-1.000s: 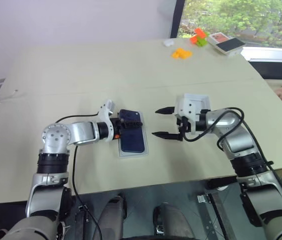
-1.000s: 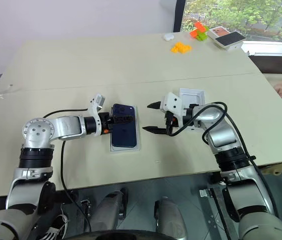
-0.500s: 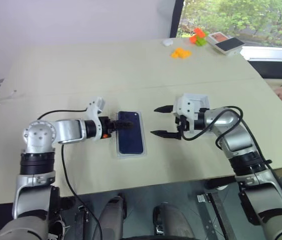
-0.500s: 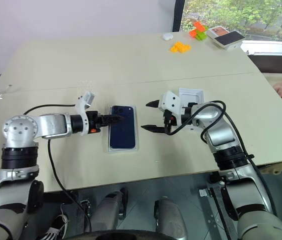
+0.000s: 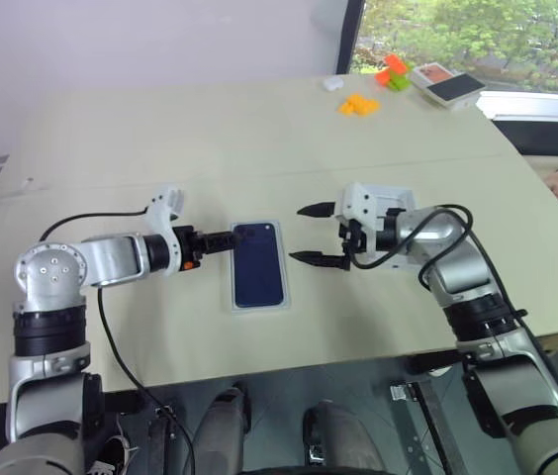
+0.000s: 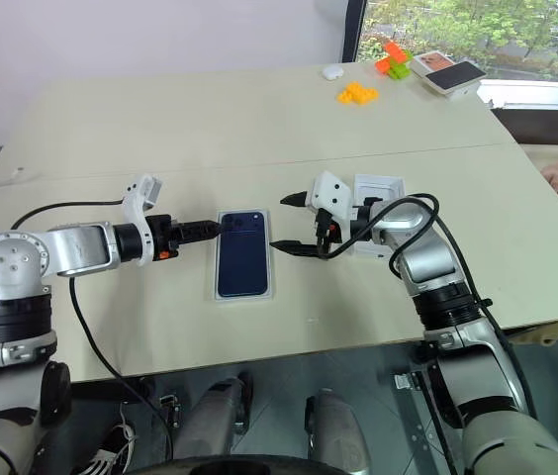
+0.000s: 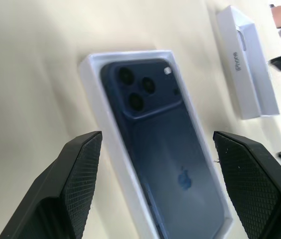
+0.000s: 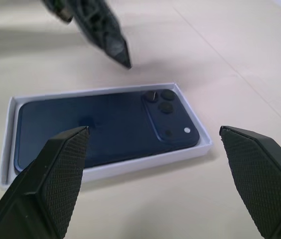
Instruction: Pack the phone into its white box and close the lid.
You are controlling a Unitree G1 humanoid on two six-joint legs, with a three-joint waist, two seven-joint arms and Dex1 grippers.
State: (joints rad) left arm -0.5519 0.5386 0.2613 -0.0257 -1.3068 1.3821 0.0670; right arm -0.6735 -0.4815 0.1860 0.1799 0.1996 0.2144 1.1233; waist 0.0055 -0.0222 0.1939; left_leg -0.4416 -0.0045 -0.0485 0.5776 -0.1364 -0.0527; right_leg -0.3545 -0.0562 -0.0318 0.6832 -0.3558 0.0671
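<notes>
Phone [image 5: 260, 267] in white box [image 5: 281, 302], lid [image 7: 245, 67] alongside

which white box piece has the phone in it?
The white box between the two grippers holds the phone, camera bump up; the lid beside the right arm holds nothing visible.

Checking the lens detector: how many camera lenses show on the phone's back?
3, clustered on the square camera bump at the far corner of the dark navy-blue glossy phone, which lies back-up in the shallow white cardboard box.

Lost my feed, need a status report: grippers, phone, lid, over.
Left gripper open, empty. Right gripper open, empty. Phone face down in white box. Lid off, lying beside right arm.
</notes>
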